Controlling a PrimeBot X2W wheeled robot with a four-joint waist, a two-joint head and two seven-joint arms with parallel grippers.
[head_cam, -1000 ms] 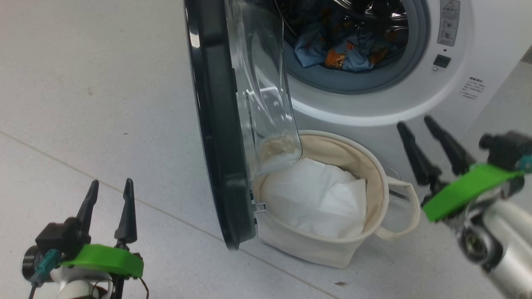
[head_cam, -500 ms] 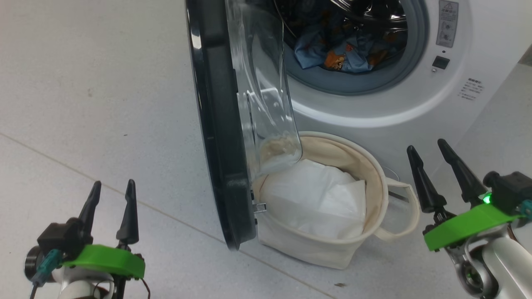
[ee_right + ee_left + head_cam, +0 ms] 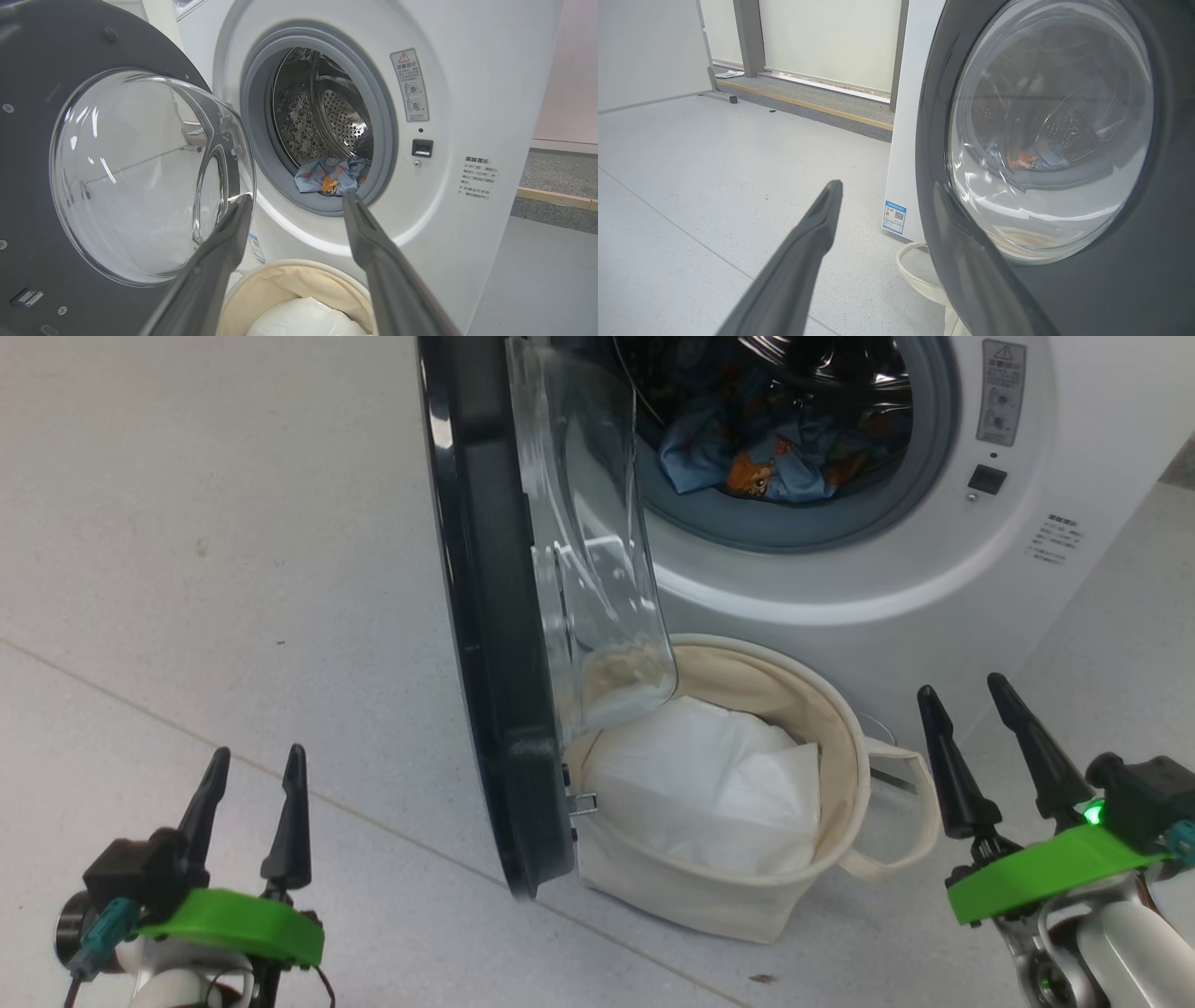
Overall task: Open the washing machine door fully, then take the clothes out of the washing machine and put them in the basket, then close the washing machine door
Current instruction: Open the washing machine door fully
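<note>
The washing machine [image 3: 943,569] stands with its black-rimmed door [image 3: 495,644] swung out, edge-on in the head view, glass bowl over the basket. Light blue printed clothes [image 3: 747,453] lie at the drum mouth, also seen as clothes [image 3: 329,176] in the right wrist view. The cream basket [image 3: 845,747] sits on the floor below the mouth, a white sheet inside. My left gripper [image 3: 254,761] is open, low at the left, apart from the door. My right gripper [image 3: 966,695] is open at the lower right, beside the basket's handle, empty. The door [image 3: 1064,163] faces the left wrist camera.
Grey tiled floor [image 3: 205,569] spreads to the left of the door. A carpeted strip with a wooden edge [image 3: 808,105] runs behind the machine. A basket strap [image 3: 915,275] lies under the door. A latch slot [image 3: 422,148] sits right of the drum mouth.
My right gripper has dropped lower and drawn back toward the bottom right, level with the basket's handle. Left gripper, door, basket and clothes hold still.
</note>
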